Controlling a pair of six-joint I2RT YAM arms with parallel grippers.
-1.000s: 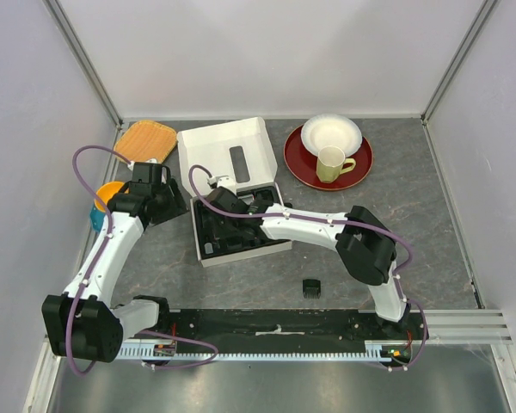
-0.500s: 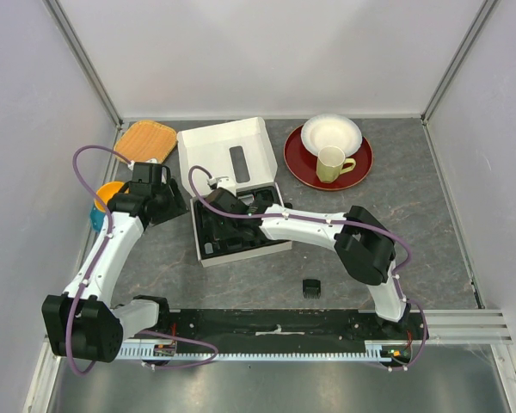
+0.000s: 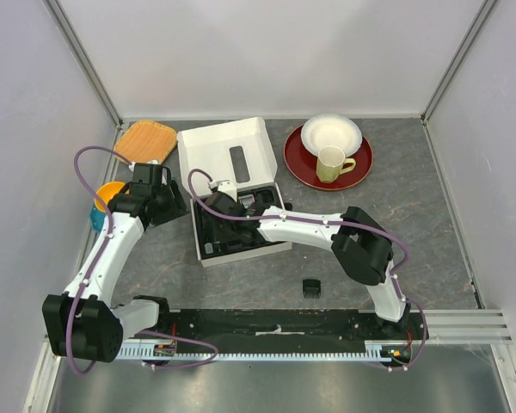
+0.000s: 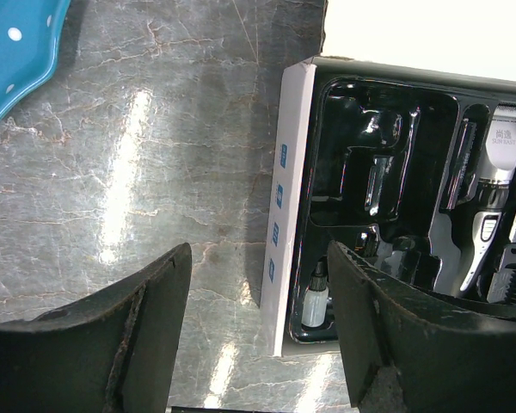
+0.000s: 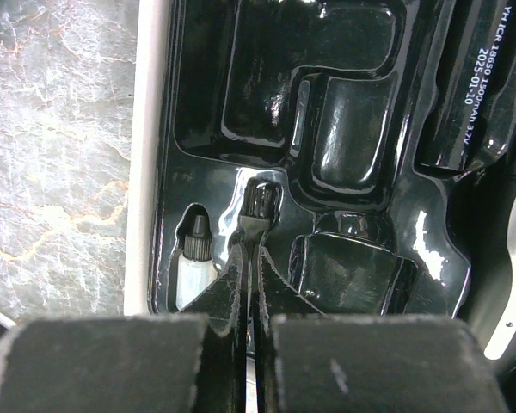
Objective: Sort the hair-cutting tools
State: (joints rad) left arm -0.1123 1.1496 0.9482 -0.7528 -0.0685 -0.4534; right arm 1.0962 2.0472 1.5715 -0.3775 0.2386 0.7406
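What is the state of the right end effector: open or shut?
Shut. In the right wrist view, the right end effector pinches the thin black cleaning brush; no gap shows between its fingers.

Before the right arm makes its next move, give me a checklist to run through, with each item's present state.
1. Right gripper shut on the cleaning brush: ok.
2. Brush fully seated in its slot of the black tray: cannot tell. Its head is in the narrow slot beside the small bottle, but its depth does not show.
3. Left gripper open and holding nothing: ok.
4. Hair clipper lying in the tray: ok.
5. All comb attachments in the tray: not ok. One stray comb attachment lies on the table near the arm bases.
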